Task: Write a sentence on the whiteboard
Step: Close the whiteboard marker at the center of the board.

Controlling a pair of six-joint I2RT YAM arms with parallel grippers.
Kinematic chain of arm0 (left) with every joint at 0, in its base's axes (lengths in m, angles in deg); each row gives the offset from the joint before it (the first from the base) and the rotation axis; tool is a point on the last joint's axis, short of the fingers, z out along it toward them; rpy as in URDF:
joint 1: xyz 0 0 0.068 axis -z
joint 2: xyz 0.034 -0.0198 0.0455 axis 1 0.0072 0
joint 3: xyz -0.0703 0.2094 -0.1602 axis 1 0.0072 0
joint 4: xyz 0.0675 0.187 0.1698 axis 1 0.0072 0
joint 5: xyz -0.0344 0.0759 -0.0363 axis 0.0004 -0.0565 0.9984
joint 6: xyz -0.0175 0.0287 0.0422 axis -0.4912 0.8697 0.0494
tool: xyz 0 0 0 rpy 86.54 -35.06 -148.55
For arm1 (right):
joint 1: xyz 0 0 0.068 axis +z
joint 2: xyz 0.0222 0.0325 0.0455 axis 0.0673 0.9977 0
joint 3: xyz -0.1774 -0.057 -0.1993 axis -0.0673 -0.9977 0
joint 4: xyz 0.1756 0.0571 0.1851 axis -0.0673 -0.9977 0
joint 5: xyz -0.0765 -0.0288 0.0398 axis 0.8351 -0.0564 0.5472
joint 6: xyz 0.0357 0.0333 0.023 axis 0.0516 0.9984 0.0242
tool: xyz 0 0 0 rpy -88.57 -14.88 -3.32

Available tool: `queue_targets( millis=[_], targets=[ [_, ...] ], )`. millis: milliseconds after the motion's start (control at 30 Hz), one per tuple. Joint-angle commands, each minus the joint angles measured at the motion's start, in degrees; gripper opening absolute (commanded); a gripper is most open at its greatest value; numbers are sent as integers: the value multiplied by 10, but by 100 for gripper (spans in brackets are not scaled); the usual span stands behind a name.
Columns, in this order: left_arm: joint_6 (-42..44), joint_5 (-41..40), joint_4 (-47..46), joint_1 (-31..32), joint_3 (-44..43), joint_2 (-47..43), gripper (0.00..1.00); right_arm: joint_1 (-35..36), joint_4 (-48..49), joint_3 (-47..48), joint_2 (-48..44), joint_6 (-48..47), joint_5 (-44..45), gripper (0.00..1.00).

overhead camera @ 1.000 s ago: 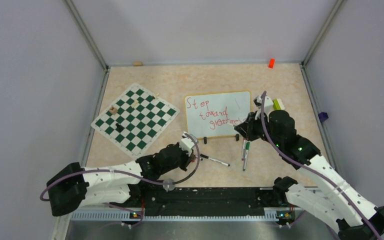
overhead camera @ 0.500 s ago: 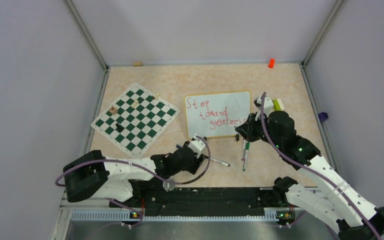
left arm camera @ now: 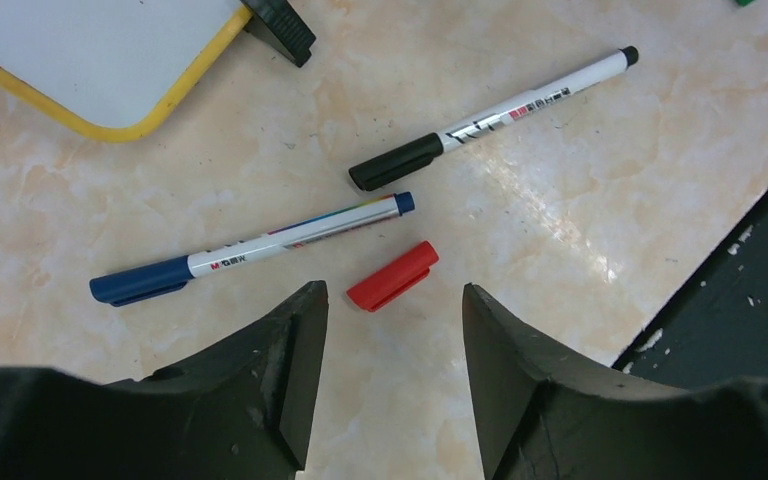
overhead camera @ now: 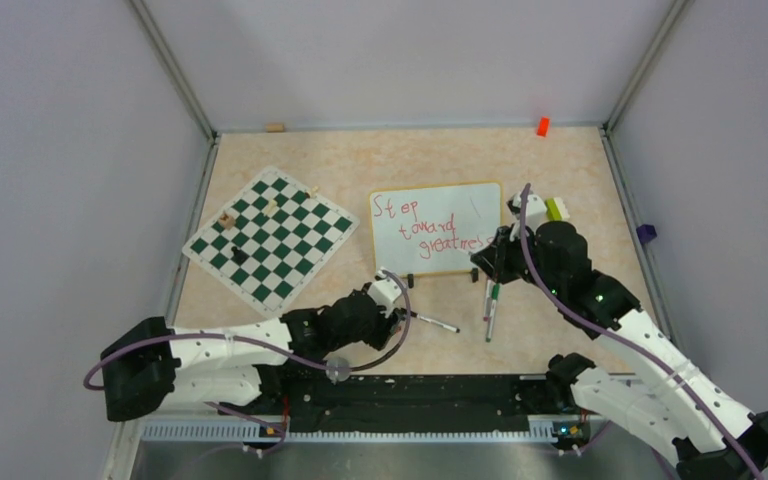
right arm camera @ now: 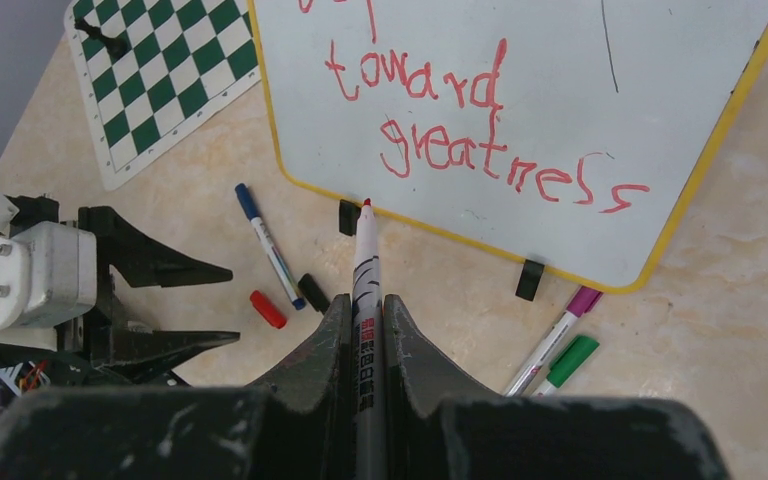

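The whiteboard [overhead camera: 435, 230] stands propped up in mid-table, yellow-framed with black feet. The sentence [right arm camera: 480, 150] is in red and reads "toward greatness" in the right wrist view, with "Step" above it in the top view. My right gripper [right arm camera: 365, 300] is shut on an uncapped red marker [right arm camera: 365, 250], whose tip hovers just off the board's near edge. My left gripper [left arm camera: 392, 292] is open and low over the table. A loose red cap [left arm camera: 392, 275] lies just beyond its fingertips, untouched.
A blue-capped marker [left arm camera: 250, 250] and a black-capped marker [left arm camera: 490, 115] lie past the red cap. Purple and green markers [right arm camera: 555, 350] lie near the board's right foot. A chessboard mat [overhead camera: 270, 235] with pieces is on the left. The black base rail [left arm camera: 740, 290] borders the near edge.
My left gripper has gone from shut to open and has barely moved. The right gripper has barely moved and still holds the marker.
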Motion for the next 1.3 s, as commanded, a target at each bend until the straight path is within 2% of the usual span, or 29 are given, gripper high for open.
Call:
queue_targets(
  millis=[0, 67, 200, 400, 667, 767, 867, 1033, 1267],
  targets=[
    [27, 43, 37, 2, -12, -45, 58, 5, 8, 9, -3, -4, 8, 0],
    [42, 37, 33, 2, -9, -48, 54, 6, 8, 8, -3, -4, 9, 0],
    [57, 17, 28, 2, -16, -21, 55, 5, 7, 10, -4, -2, 9, 0],
    [73, 26, 27, 2, -45, 51, 58, 6, 1, 11, -5, -3, 15, 0],
    [102, 26, 21, 2, -79, 148, 56, 5, -1, 7, -8, -2, 12, 0],
    [105, 44, 25, 2, -90, 171, 47, 5, -6, 3, -12, 0, 8, 0],
    [108, 57, 25, 2, -91, 177, 26, 6, -16, -4, -17, 1, 1, 0],
    [103, 89, 21, 2, -80, 165, 2, 5, -25, -25, -18, 17, -48, 0],
    [95, 89, -93, 2, -32, 88, 0, 5, 7, -61, -14, 54, -128, 0]
  ],
)
